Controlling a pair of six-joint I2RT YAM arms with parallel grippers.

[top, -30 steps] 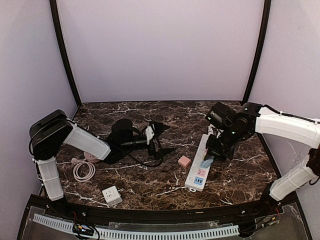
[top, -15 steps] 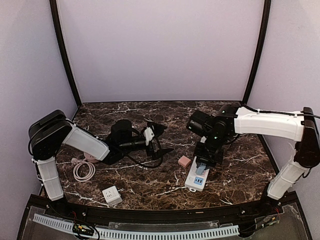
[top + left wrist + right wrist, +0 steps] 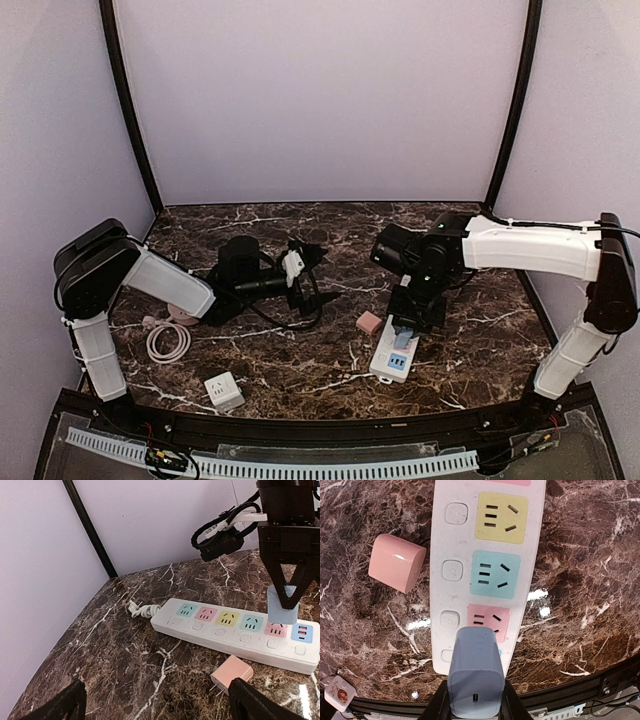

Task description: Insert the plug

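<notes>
Marble surface (image 3: 300,360): right jaws, clamped on blue plug (image 3: 282,605), have swung in above pink socket (image 3: 487,619) of strip (image 3: 220,635); left jaws apart; insertion next.

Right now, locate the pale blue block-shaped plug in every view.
Top external: pale blue block-shaped plug right of centre, over the white power strip.
Left wrist: near the right edge, above the strip's right end.
Right wrist: bottom centre, held in the right gripper.
Shared landmark: the white power strip, beneath the plug everywhere.

Soft even light, glare on tabletop (image 3: 538,595)
</notes>
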